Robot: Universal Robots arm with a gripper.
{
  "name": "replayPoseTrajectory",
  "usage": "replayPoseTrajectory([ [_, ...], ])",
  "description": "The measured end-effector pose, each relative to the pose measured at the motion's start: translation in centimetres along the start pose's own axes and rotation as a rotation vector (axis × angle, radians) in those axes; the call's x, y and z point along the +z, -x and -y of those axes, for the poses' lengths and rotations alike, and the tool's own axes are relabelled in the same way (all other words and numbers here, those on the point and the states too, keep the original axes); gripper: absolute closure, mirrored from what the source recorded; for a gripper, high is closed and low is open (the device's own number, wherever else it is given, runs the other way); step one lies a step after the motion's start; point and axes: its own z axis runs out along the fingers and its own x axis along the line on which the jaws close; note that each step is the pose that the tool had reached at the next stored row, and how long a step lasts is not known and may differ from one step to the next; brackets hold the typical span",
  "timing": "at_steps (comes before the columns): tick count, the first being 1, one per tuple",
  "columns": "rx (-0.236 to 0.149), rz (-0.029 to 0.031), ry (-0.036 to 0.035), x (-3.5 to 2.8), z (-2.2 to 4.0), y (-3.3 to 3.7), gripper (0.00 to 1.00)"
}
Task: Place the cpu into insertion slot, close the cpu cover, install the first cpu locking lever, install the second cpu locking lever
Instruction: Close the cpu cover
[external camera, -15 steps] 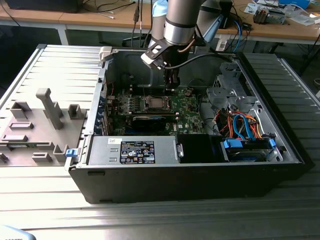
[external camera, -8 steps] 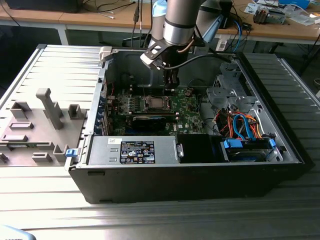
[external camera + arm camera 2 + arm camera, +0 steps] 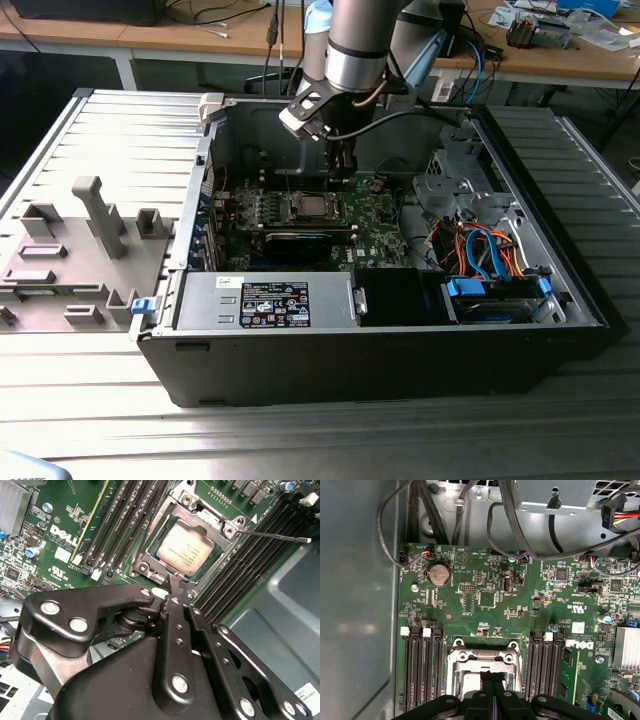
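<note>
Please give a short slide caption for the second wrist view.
Shut gripper at the edge of the insertion slot; cpu lies framed by the lowered cpu cover.

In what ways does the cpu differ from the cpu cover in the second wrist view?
The cpu is a solid dull plate; the cpu cover is a frame with a window. The cpu is smaller and sits inside the cpu cover's window. Both are square, silvery metal.

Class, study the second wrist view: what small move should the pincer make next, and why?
Probably shift the shut pincer across to the thin locking lever and press it down. The cpu already sits in the insertion slot with the cpu cover apparently lying over it, while that lever juts out over the memory slots, seemingly unlatched.
</note>
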Motion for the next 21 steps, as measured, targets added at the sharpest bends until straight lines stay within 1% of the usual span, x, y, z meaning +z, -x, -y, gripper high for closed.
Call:
replayPoseTrajectory([
  [21,0.000,0.0000,0.0000,0.37,0.16,-0.03,0.89],
])
